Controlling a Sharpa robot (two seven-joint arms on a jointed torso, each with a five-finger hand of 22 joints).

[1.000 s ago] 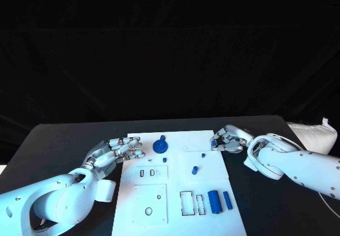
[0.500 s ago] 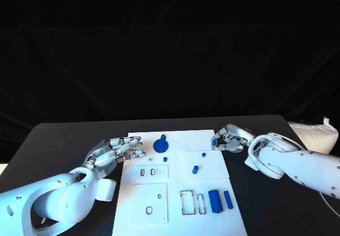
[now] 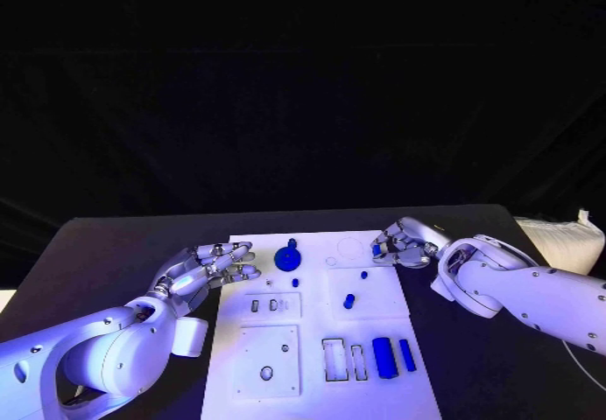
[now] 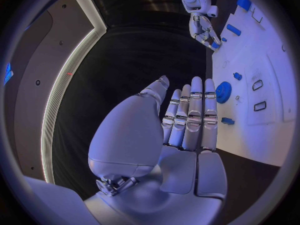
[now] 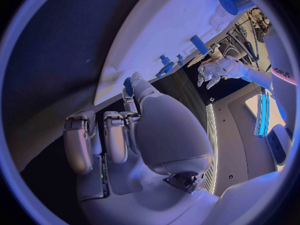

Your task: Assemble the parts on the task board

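The white task board [image 3: 379,398] lies in the middle of the black table. My right hand [image 3: 405,249] is at the board's far right edge and pinches a small blue piece [image 3: 377,252] between thumb and fingers; that piece [image 5: 128,86] sits at its fingertips in the right wrist view. My left hand [image 3: 206,269] hovers at the board's left edge, fingers straight and apart, holding nothing. A blue round part [image 3: 288,259] stands just right of its fingertips [image 4: 223,92]. Small blue pegs [image 3: 348,302] stand mid-board. A blue cylinder [image 3: 383,357] and a blue bar [image 3: 406,354] lie near right.
Rectangular slots [image 3: 337,360] are cut in the board beside the cylinder, with two small slots [image 3: 263,305] and an oval hole [image 3: 266,374] on its left half. A white bag [image 3: 568,241] lies at the table's right edge. Bare black table [image 3: 114,254] surrounds the board.
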